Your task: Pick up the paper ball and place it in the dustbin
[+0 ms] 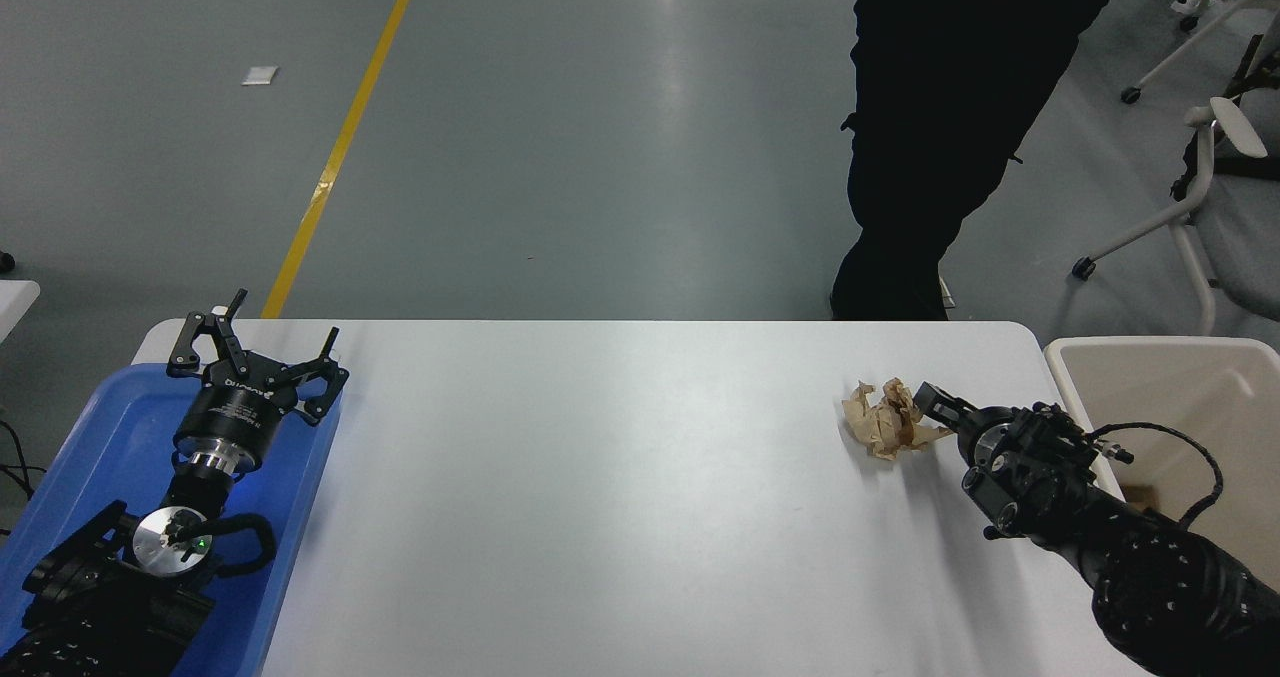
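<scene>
The paper ball (880, 421), a crumpled tan-brown wad, lies on the white table (600, 477) near its far right corner. My right gripper (925, 415) comes in from the lower right, and its tip is buried in the ball's right side, where the paper hides how it stands. The dustbin (1070, 377), cream-beige with a thick rim, stands just off the table's right edge, directly behind the right arm. My left gripper (258, 349) is parked open over the blue tray at the lower left, holding nothing.
A shallow blue tray (110, 417) sits on the table's left edge under the left arm. A person in black clothes (940, 137) stands beyond the far edge, near the ball. White office chairs (1210, 187) stand at the upper right.
</scene>
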`<state>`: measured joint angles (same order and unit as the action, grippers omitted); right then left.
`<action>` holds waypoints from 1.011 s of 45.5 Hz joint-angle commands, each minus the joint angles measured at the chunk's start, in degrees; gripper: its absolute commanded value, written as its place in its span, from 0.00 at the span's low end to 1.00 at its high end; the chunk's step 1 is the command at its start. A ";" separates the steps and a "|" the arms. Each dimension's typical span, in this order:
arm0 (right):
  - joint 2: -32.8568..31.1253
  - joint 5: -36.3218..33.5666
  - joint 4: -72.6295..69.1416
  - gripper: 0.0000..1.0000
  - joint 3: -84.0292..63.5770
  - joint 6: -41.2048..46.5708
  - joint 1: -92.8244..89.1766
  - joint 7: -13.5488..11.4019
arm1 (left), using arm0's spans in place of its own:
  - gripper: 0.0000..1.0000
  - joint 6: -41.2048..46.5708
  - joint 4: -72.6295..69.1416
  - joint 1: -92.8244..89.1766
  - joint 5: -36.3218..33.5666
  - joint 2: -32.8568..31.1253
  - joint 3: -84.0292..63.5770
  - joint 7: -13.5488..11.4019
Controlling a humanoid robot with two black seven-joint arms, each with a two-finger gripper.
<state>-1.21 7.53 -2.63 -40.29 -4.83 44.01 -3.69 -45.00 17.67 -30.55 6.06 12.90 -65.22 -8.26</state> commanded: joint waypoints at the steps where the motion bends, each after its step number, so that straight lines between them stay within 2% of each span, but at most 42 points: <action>1: 0.07 0.03 0.00 1.00 0.21 0.00 -0.06 0.00 | 0.99 0.00 0.00 0.05 -0.08 -0.07 0.01 -0.09; 46: -0.20 -0.06 0.00 1.00 0.57 0.00 -0.15 0.17 | 0.99 0.00 0.00 -0.04 0.01 -0.07 -0.08 0.00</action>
<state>-1.09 7.47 -2.63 -39.77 -4.84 44.10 -3.56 -45.00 17.67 -30.59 6.05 12.83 -65.29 -8.25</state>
